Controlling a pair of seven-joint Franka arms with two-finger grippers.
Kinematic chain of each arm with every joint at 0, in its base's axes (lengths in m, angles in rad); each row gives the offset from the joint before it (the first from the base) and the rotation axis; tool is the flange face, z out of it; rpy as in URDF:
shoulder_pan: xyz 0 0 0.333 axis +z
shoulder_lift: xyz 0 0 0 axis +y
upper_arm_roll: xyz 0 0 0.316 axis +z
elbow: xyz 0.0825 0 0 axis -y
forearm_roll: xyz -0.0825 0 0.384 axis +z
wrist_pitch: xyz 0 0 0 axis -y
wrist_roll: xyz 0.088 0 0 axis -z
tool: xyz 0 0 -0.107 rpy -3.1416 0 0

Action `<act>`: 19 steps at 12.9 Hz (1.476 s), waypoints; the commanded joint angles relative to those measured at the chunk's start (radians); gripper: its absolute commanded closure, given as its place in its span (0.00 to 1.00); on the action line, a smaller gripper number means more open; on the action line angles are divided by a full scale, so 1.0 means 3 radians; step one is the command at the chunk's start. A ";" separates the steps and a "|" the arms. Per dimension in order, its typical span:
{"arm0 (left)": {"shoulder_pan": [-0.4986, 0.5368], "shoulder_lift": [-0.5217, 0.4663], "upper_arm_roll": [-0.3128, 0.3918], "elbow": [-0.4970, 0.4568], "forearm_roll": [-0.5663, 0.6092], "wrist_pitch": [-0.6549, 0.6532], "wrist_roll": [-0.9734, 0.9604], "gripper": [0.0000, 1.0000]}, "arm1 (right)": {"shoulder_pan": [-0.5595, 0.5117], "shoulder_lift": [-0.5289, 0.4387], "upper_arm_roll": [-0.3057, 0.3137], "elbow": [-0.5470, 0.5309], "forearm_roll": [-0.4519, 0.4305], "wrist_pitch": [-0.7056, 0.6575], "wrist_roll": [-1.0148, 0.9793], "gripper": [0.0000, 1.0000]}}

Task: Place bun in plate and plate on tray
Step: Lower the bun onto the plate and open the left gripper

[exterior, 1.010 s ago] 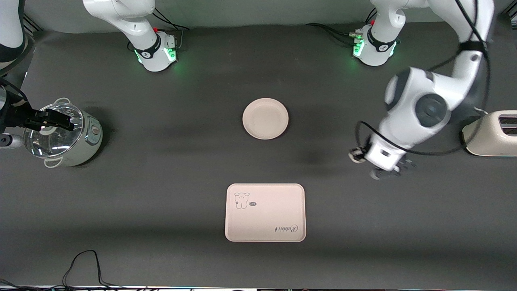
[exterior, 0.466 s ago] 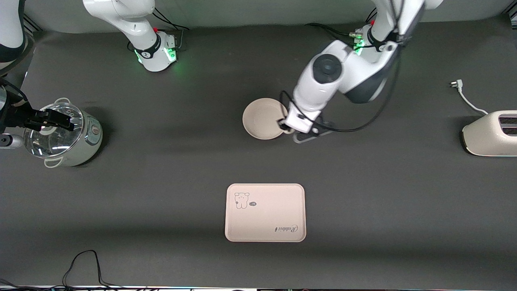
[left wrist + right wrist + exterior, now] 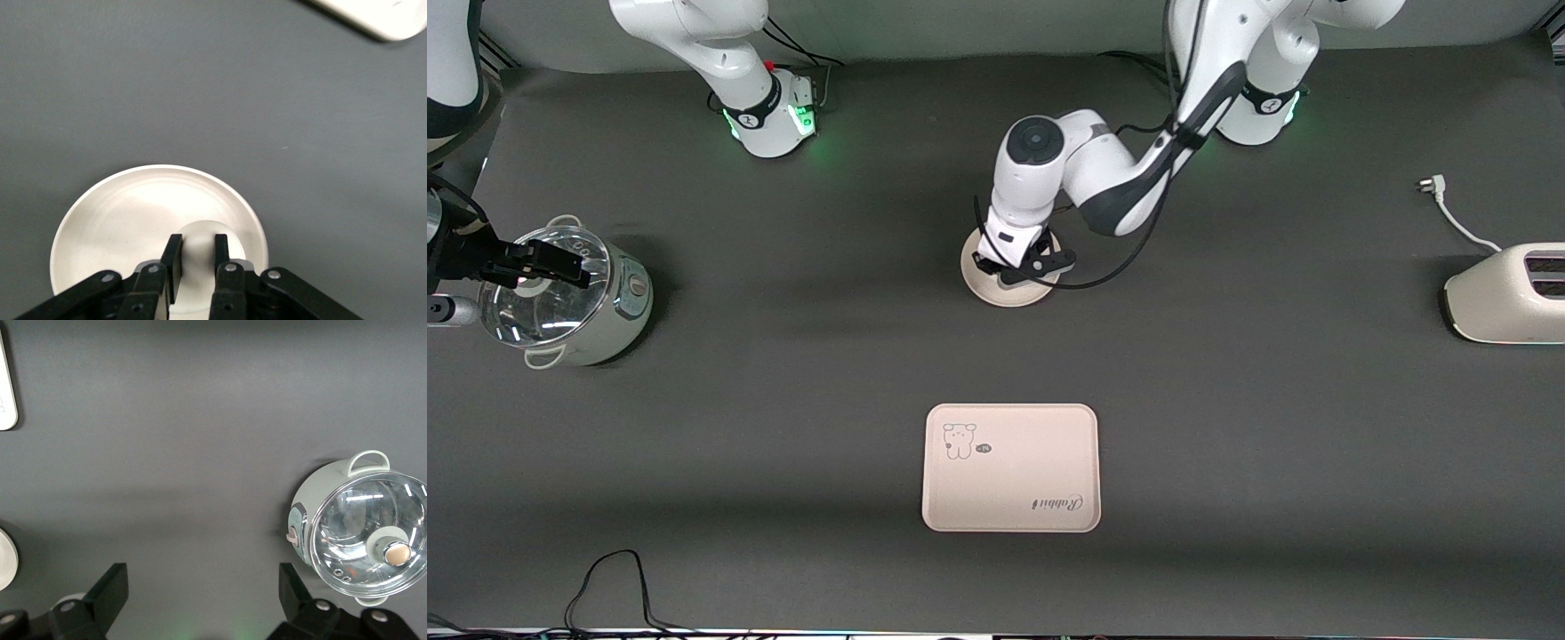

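Note:
The round cream plate point(image 3: 996, 298) lies at the table's middle. My left gripper point(image 3: 1009, 267) is down over it and covers most of it in the front view. In the left wrist view the left gripper point(image 3: 197, 248) is starting to open around the off-white bun point(image 3: 200, 230), held above the plate point(image 3: 120, 220) beside its rim. The pinkish tray point(image 3: 1011, 468) with the rabbit drawing lies nearer the front camera than the plate. My right gripper point(image 3: 559, 265) waits high over the pot, open and empty point(image 3: 203, 580).
A pot with a glass lid point(image 3: 560, 298) stands at the right arm's end; it also shows in the right wrist view point(image 3: 363, 533). A cream toaster point(image 3: 1507, 293) with its plug cord point(image 3: 1449, 209) stands at the left arm's end. A black cable point(image 3: 614, 578) lies by the front edge.
My left arm has swung from near the toaster to over the plate, carrying the bun, and has come down toward the plate. The right arm has not moved.

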 commanded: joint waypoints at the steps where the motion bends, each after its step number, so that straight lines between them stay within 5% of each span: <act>1: -0.0082 0.0233 0.0050 0.0058 0.0277 0.0039 -0.0216 0.75 | 0.0043 -0.0071 -0.0038 -0.0058 -0.0042 0.0003 -0.0049 0.00; 3: -0.0118 0.0285 0.0050 0.0053 0.0293 0.0039 -0.0216 0.69 | 0.0043 -0.0071 -0.0038 -0.0058 -0.0042 0.0003 -0.0044 0.00; 4: -0.0123 0.0290 0.0050 0.0053 0.0303 0.0034 -0.0216 0.53 | 0.0043 -0.0071 -0.0038 -0.0058 -0.0042 0.0003 -0.0044 0.00; 5: -0.0148 0.0290 0.0050 0.0053 0.0329 0.0029 -0.0226 0.05 | 0.0043 -0.0071 -0.0038 -0.0058 -0.0042 0.0003 -0.0049 0.00; 6: -0.0164 0.0290 0.0055 0.0053 0.0329 0.0009 -0.0231 0.00 | 0.0043 -0.0071 -0.0038 -0.0058 -0.0042 0.0003 -0.0049 0.00; 12: 0.0030 0.0020 0.0025 0.0150 0.0329 -0.0323 -0.0129 0.00 | 0.0043 -0.0071 -0.0038 -0.0058 -0.0042 -0.0002 -0.0049 0.00; 15: 0.0341 -0.0266 -0.0022 0.0268 0.0217 -0.0701 0.0524 0.00 | 0.0049 -0.0071 -0.0038 -0.0068 -0.0032 -0.0007 -0.0044 0.00; 19: 0.1214 -0.0706 -0.0022 0.0304 -0.0278 -0.1069 0.1876 0.00 | 0.0191 -0.0076 -0.0017 -0.0084 -0.0016 -0.0007 0.0007 0.00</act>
